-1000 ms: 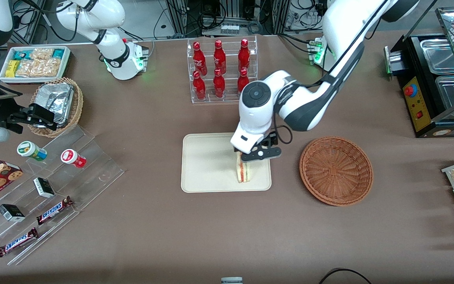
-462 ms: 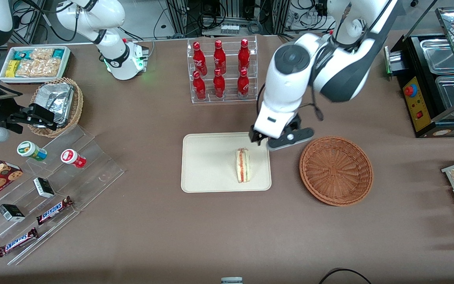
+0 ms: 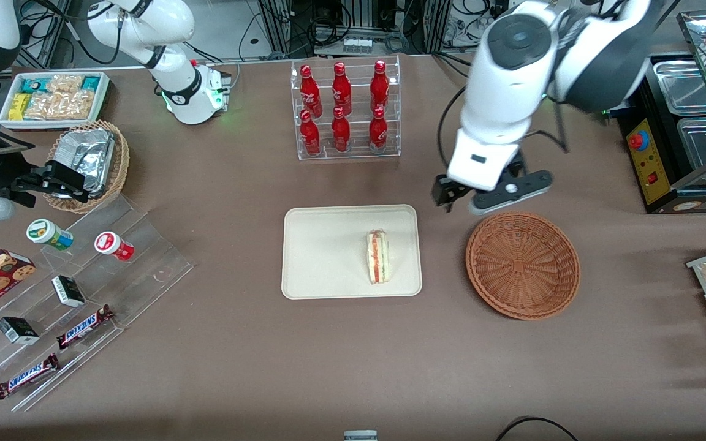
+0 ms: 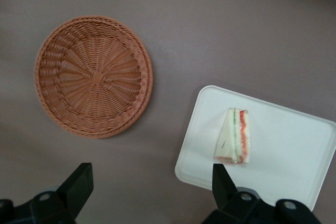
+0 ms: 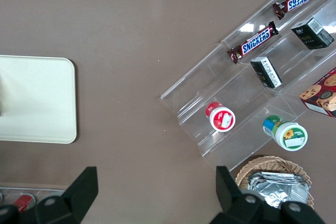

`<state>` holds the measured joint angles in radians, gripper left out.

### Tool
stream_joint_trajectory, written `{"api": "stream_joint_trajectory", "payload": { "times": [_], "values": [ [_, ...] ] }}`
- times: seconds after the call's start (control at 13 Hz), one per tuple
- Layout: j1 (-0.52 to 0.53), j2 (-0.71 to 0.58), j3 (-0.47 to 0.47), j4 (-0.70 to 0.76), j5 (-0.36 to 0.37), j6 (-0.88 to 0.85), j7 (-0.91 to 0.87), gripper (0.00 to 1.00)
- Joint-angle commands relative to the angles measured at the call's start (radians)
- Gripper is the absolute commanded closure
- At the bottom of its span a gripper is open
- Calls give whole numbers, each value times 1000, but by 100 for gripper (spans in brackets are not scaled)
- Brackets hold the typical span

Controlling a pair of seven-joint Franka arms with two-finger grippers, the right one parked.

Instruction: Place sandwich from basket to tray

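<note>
The sandwich (image 3: 378, 257), a pale wedge with a red filling line, lies on its own on the cream tray (image 3: 322, 257), near the tray edge that faces the basket. The reddish-brown wicker basket (image 3: 523, 264) stands beside the tray with nothing in it. My gripper (image 3: 456, 199) hangs well above the table, farther from the front camera than the basket's rim and between tray and basket. In the left wrist view the sandwich (image 4: 234, 136), tray (image 4: 294, 145) and basket (image 4: 93, 75) all lie below my gripper (image 4: 151, 187), which is open and holds nothing.
A clear rack of red bottles (image 3: 345, 110) stands farther back than the tray. Toward the parked arm's end are a stepped acrylic shelf with snacks (image 3: 83, 288), a tan basket of foil packets (image 3: 89, 162) and a white bin (image 3: 53, 98). A black appliance (image 3: 678, 122) stands at the working arm's end.
My gripper has risen and swung away from the tray toward the basket's farther rim. The sandwich stays lying on the tray.
</note>
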<state>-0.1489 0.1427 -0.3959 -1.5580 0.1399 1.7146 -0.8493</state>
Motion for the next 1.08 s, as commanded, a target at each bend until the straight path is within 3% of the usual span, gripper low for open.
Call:
{"api": "stream_joint_trajectory", "payload": {
  "times": [0.0,0.54,1.0],
  "values": [
    [67,-64,41,-5,-69,-84,207,0],
    [216,-95,153,76,-89,-237,631,0],
    [282,-124,166,76,-98,-355,667,0]
  ]
}}
